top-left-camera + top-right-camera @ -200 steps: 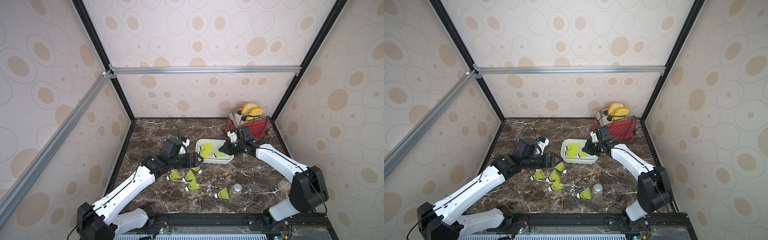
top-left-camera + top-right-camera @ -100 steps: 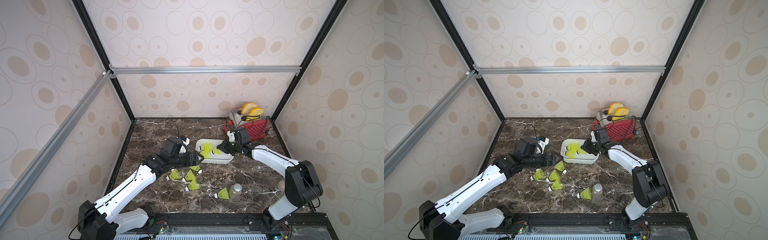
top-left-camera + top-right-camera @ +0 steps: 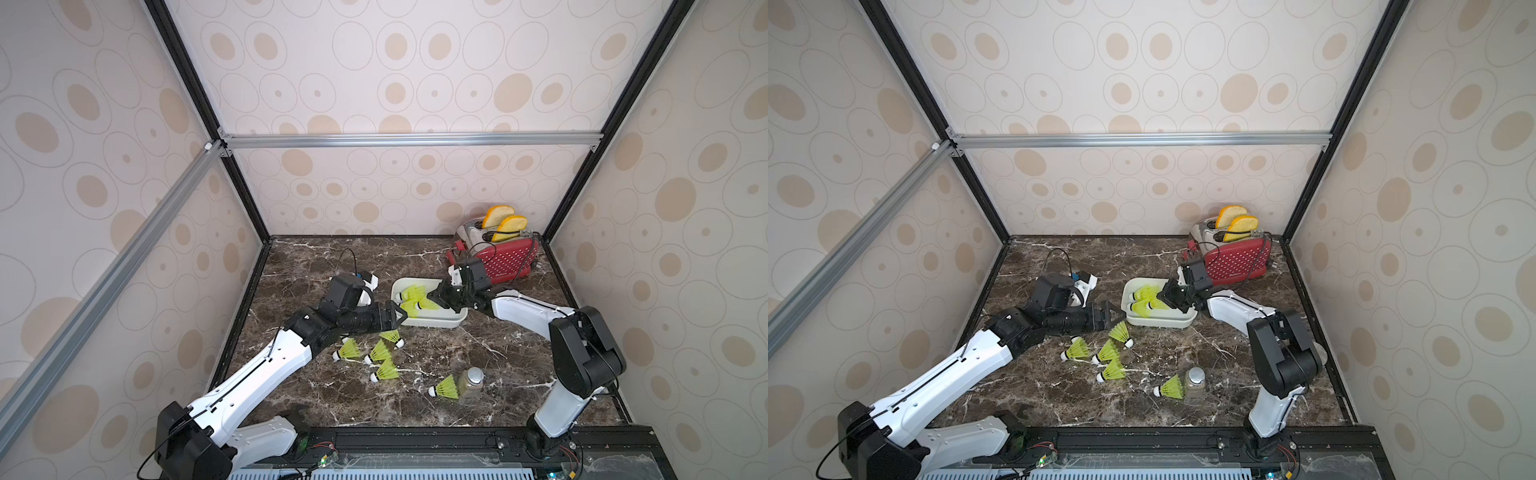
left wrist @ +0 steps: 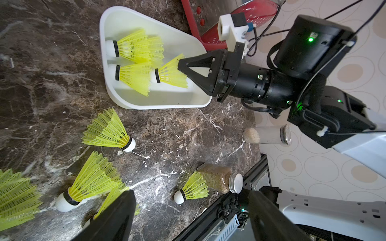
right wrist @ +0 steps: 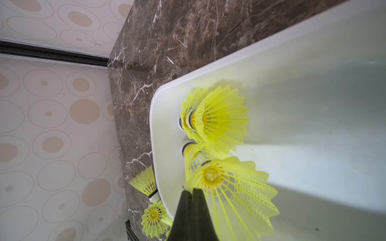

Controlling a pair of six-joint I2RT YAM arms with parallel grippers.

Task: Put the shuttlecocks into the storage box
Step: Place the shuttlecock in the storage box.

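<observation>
While the right hand point(image 3: 433, 298) reaches into the shallow white plastic storage box point(image 3: 432, 323) at mid-table, its fingers point(image 5: 191, 200) are pressed flat together, pinching the skirt rim of one neon yellow-green plastic shuttlecock with a round white tip and black band. This held shuttlecock point(image 4: 170, 73) sits low inside the box, tip pointing left; can't tell whether it rests on the box floor. Also in the box: a nested pair point(image 4: 135, 47) of the same shuttlecocks by the far-left wall, and a single shuttlecock point(image 4: 131, 78) right beside them, tips left as well. Left hand point(image 3: 397, 316) is open and empty, jaws wide apart, hovering just off the box's near-left corner. Five loose shuttlecocks point(image 3: 379, 352) lie on the dark brown marble table point(image 3: 324, 399). Four are clustered in front of the box, under and just near of the left hand. The fifth shuttlecock point(image 3: 445, 387) lies further near and right, just beside a small clear jar with a silver lid point(image 3: 470, 380) and brown contents. Red perforated toaster with two bread slices point(image 3: 509, 261) stands in the far-right corner, behind the box and the right wrist.
</observation>
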